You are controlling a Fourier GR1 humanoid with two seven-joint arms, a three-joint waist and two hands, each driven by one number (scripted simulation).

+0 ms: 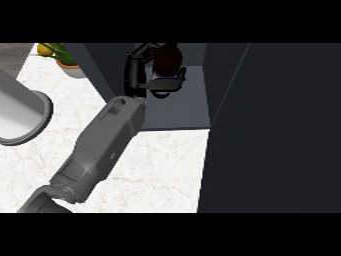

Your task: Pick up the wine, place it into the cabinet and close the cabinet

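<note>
The wine bottle, dark reddish-brown with a pale label, stands inside the open cabinet, near its back left. My left hand reaches into the cabinet from the lower left. Its black fingers and thumb are curled round the bottle's lower part, hiding much of it. The grey forearm runs diagonally across the counter. The cabinet door is a wide dark panel swung open at the right. My right hand does not show.
A large pale cylinder with a flared rim lies at the left edge. A potted plant stands at the back left, beside the cabinet's side wall. White marble counter stretches in front of the cabinet.
</note>
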